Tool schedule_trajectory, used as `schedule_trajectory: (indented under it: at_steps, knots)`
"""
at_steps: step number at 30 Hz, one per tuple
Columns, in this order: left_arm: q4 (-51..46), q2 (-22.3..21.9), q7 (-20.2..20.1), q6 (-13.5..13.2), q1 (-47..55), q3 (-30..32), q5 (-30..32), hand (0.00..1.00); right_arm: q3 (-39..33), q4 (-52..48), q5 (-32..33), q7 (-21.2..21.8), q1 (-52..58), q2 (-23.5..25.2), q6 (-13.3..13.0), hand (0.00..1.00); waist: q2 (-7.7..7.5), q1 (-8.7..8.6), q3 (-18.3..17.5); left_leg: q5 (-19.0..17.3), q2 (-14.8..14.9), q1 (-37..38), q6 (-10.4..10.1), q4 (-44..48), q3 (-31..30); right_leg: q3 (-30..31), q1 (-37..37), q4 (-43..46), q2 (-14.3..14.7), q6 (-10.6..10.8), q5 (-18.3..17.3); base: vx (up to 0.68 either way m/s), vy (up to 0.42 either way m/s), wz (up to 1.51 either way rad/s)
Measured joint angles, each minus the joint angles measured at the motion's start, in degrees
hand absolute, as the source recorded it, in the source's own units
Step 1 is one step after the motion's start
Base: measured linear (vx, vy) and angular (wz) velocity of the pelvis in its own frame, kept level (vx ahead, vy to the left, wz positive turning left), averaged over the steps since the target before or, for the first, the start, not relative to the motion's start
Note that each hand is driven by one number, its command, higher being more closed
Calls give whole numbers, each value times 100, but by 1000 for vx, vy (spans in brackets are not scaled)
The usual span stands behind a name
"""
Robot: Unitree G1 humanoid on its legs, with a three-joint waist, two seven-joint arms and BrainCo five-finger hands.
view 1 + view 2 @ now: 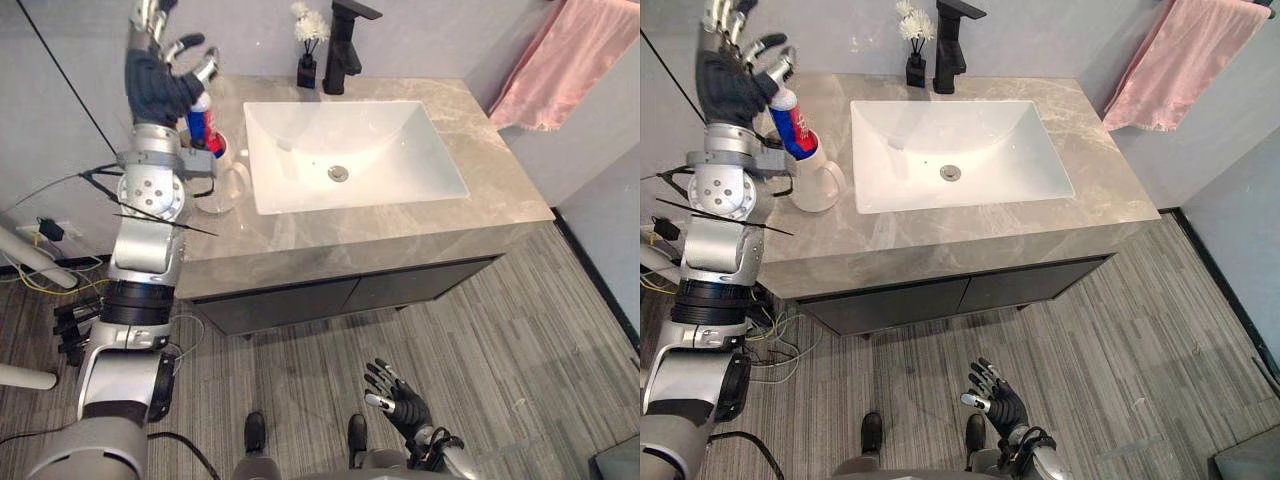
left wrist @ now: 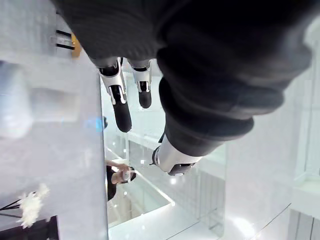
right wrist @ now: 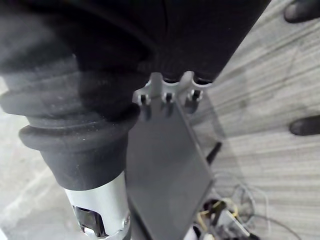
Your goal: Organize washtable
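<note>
In the left eye view the left arm hides part of the white cup (image 1: 228,185) at the bench's (image 1: 500,185) left end. The toothpaste tube (image 1: 203,128) stands in it, top just beside the open, spread left hand (image 1: 160,85), and the right hand (image 1: 402,402) hangs slack-fingered above the floor. The right eye view shows the sink (image 1: 940,130), black tap (image 1: 950,50), flower vase (image 1: 915,70) and pink towel (image 1: 1180,70); in the left wrist view straight fingers (image 2: 120,105) hold nothing.

The countertop (image 1: 480,150) is veined grey, basin (image 1: 400,130) white, tap (image 1: 343,50) black, towel (image 1: 560,65) pink, tube (image 1: 791,122) red-blue.
</note>
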Motion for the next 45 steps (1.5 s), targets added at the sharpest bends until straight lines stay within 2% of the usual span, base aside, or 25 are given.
schedule_trajectory:
  at_steps: [5, 7, 9, 10, 13, 18, 24, 29, 35, 41, 45]
  knots:
    - [-997, -61, 176, -188, 382, 649, -113, 100, -22, -1, 1, 2, -3, 1, -1, 0, 97, 45, -61, 4, -9, 12, 5, 1, -8, -27, 15, 30, -2, -2, 0, 0, 0, 0]
    - [-1805, -380, 201, -395, 1174, 1102, -120, 100, -34, -2, 1, 5, 11, 11, 0, 0, 197, 60, -118, 4, -12, 23, 5, -1, -34, -69, 41, 32, -5, -8, -5, -6, 0, 6]
    - [-2301, -798, 173, -509, 1989, 1236, -193, 100, -56, -2, 1, 5, 16, 53, -1, 0, 264, 110, -144, 4, -10, 49, 5, -10, -82, -126, 76, 35, -2, -43, -31, -37, -4, 11]
    - [-2520, -1049, 37, -514, 2559, 1231, -294, 100, -71, -3, 1, 6, 15, 94, 0, 0, 287, 134, -156, 1, -4, 87, 3, -39, -85, -135, 83, 69, 1, -95, -103, -74, -8, 8]
    - [-2757, -1507, -282, -478, 3669, 1057, -338, 100, -156, -13, 0, 6, 16, 205, 0, 0, 336, 153, -205, -22, -2, 86, -28, -42, -110, -178, 30, 239, -9, -73, -232, -66, -1, 11]
    - [-2835, -2007, -698, -305, 4432, 444, -379, 100, -258, -13, -46, 2, 46, 329, 0, 0, 327, 209, -247, -20, -11, 76, -28, -42, -103, -181, 13, 256, -23, -73, -231, -7, 1, 0]
    - [-2719, -2092, -968, -107, 4520, 91, -383, 100, -270, -13, -111, 2, 149, 319, 2, 0, 325, 202, -249, 4, -10, 59, 4, -39, -152, -223, 21, 250, -21, -33, -206, 19, -4, 1]
    - [-2275, -2085, -1175, 71, 4506, -112, -377, 100, -296, -13, -165, -13, 142, 321, 3, 0, 326, 117, -249, 2, -9, 40, 3, -38, -162, -240, 17, 242, -18, -27, -202, 7, -2, 0]
    - [-1672, -2045, -1198, 202, 4286, -235, -391, 100, -376, -13, -175, -113, 143, 318, 7, 0, 332, 110, -242, 1, 0, -9, 2, -38, -139, -237, -33, 241, -9, -25, -199, 0, 0, 0]
    - [-1393, -1991, -1297, 289, 4196, -322, -745, 100, -508, -13, -168, -219, 85, 313, 6, 0, 333, 111, -200, -11, 11, -116, -12, -35, -71, -125, -195, 221, -4, -21, -183, -9, -3, -9]
    - [-1191, -1878, -1287, 360, 3821, -490, -1022, 100, -508, -12, -133, -276, -10, 309, 8, 0, 267, 114, -50, -25, 21, -240, -31, -3, -60, -109, -320, 198, 5, 6, -157, 0, 0, 0]
